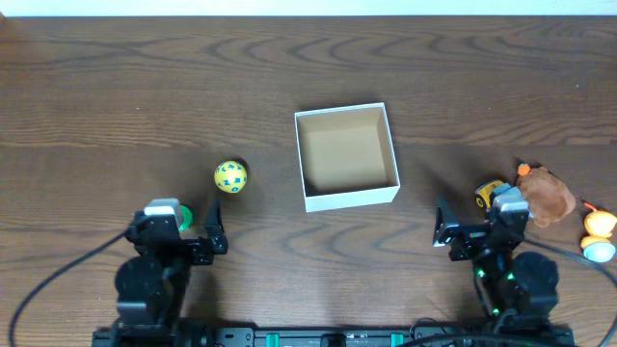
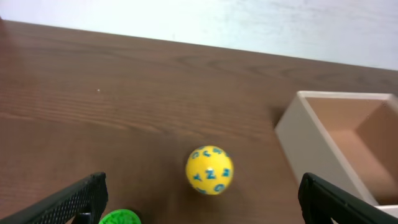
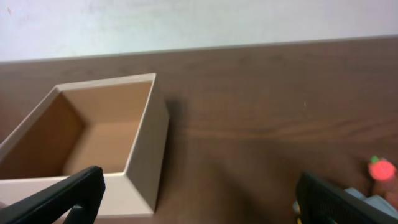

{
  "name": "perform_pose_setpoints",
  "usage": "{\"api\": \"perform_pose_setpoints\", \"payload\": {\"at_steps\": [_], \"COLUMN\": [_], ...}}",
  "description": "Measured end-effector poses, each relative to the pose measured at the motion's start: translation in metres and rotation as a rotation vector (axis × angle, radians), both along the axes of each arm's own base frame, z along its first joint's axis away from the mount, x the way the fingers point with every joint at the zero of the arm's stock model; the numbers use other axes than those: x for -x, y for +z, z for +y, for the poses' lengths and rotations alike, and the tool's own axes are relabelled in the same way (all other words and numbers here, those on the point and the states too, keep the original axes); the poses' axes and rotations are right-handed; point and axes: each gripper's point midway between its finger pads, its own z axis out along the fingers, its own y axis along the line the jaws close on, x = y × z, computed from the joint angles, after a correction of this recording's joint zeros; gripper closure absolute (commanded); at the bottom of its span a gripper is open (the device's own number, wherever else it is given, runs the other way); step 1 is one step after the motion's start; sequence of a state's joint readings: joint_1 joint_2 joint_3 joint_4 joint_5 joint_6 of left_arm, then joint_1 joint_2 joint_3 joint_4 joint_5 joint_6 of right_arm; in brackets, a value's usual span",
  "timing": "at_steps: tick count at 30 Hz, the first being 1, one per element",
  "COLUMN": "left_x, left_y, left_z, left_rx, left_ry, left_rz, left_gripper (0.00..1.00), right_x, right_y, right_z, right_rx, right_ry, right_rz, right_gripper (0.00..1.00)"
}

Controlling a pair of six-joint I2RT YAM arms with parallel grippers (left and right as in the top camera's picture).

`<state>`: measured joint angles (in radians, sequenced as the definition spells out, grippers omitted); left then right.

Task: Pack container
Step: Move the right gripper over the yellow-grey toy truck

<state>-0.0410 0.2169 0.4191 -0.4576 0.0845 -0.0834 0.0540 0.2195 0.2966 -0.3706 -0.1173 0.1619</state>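
Observation:
The container (image 1: 349, 200), a square cardboard box with white walls and tan inside, stands empty mid-table; it also shows in the left wrist view (image 2: 311, 134) and the right wrist view (image 3: 146, 155). A yellow ball with blue letters (image 1: 230, 176) lies left of it, ahead of my open, empty left gripper (image 1: 207, 238); the left wrist view shows the ball (image 2: 209, 170) between and beyond the fingers (image 2: 202, 202). A green toy (image 1: 183, 214) sits by the left finger. My right gripper (image 1: 442, 229) is open and empty, right of the container, fingers (image 3: 199, 199) over bare table.
At the right lie a yellow toy truck, a brown plush toy (image 1: 548, 193) and an orange and blue toy (image 1: 598, 234). A small red and green object (image 3: 380, 169) shows in the right wrist view. The wooden table (image 1: 145, 87) stretches around.

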Motion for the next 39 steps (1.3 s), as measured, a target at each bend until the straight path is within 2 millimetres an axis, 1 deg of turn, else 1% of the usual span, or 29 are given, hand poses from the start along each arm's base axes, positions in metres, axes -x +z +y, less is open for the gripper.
{"api": "perform_pose_setpoints", "payload": {"at_steps": [1, 5, 10, 13, 16, 17, 20, 24, 28, 30, 31, 35, 39], "left_x": [0.0, 0.005, 0.015, 0.021, 0.024, 0.024, 0.023, 0.024, 0.023, 0.023, 0.023, 0.023, 0.023], "left_y": [0.009, 0.03, 0.04, 0.046, 0.051, 0.052, 0.049, 0.047, 0.048, 0.048, 0.048, 0.048, 0.047], "left_z": [-0.001, -0.004, -0.007, -0.011, -0.012, -0.012, -0.013, -0.014, -0.014, -0.014, -0.014, -0.015, -0.015], "left_rx": [0.008, 0.025, 0.032, 0.04, 0.043, 0.044, 0.045, 0.049, 0.051, 0.051, 0.051, 0.053, 0.053], "left_ry": [-0.004, -0.011, -0.028, -0.043, -0.049, -0.049, -0.05, -0.055, -0.059, -0.059, -0.06, -0.062, -0.062], "left_rz": [0.007, 0.109, 0.311, 0.419, 0.491, 0.503, 0.535, 0.549, 0.546, 0.545, 0.545, 0.545, 0.548], "left_gripper": [0.02, 0.02, 0.02, 0.02, 0.02, 0.02, 0.02, 0.02, 0.02, 0.02, 0.02, 0.02, 0.02], "right_x": [0.001, 0.005, 0.017, 0.027, 0.03, 0.028, 0.02, 0.006, -0.008, -0.015, -0.021, -0.049, -0.073], "right_y": [0.005, 0.017, 0.027, 0.032, 0.036, 0.037, 0.04, 0.045, 0.046, 0.039, 0.033, 0.013, -0.008], "right_z": [0.0, 0.001, 0.0, 0.001, 0.001, 0.001, 0.003, 0.004, -0.002, -0.011, -0.019, -0.051, -0.081], "right_rx": [0.001, 0.012, 0.044, 0.085, 0.107, 0.111, 0.114, 0.119, 0.152, 0.188, 0.213, 0.265, 0.273], "right_ry": [0.001, 0.007, 0.021, 0.05, 0.071, 0.076, 0.093, 0.098, 0.076, 0.056, 0.043, 0.002, -0.031], "right_rz": [0.023, 0.171, 0.413, 0.576, 0.677, 0.697, 0.729, 0.699, 0.681, 0.705, 0.724, 0.762, 0.788], "right_gripper": [0.01, 0.01, 0.01, 0.01, 0.01, 0.01, 0.01, 0.01, 0.01, 0.01, 0.01, 0.01, 0.01]}}
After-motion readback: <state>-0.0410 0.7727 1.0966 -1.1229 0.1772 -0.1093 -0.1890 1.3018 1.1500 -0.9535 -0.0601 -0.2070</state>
